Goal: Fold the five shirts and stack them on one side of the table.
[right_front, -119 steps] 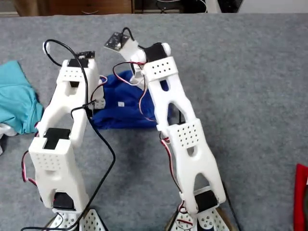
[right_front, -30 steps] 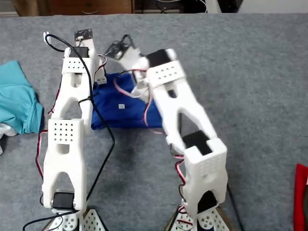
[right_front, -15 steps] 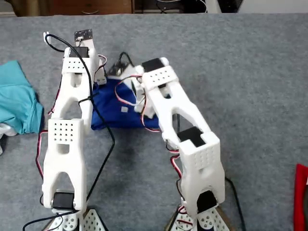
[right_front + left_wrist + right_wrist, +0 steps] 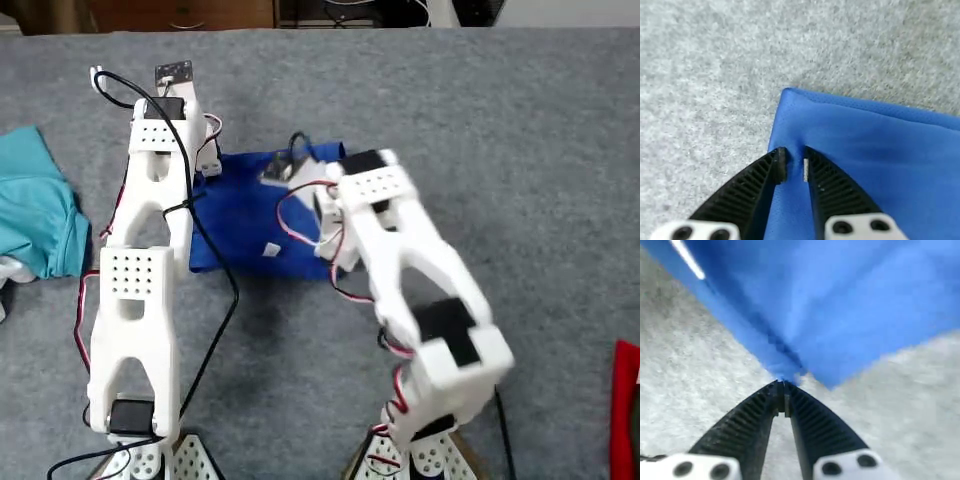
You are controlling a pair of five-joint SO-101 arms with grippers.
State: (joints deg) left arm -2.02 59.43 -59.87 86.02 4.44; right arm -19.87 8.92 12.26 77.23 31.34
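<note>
A blue shirt (image 4: 240, 215) lies on the grey table (image 4: 520, 200) between my two arms. My left gripper (image 4: 207, 160) sits at its far left corner. In the left wrist view that gripper (image 4: 794, 167) is part open around a small pucker of the blue shirt (image 4: 865, 150) just inside the corner. My right gripper (image 4: 318, 225) hangs over the shirt's right part, largely hidden under its own arm. In the right wrist view this gripper (image 4: 782, 390) is shut on an edge of the blue shirt (image 4: 830, 305), which spreads away from the fingertips above the table.
A teal shirt (image 4: 35, 210) lies bunched at the left edge, with a bit of white cloth (image 4: 6, 272) beside it. A red cloth (image 4: 628, 410) pokes in at the right edge. Wooden furniture (image 4: 180, 12) stands beyond the far edge. Black cables (image 4: 215, 290) trail along the left arm.
The right arm has swung back toward the near right with the blue fabric in its gripper. The left arm, which stretched out to the far corner earlier, has kept still since.
</note>
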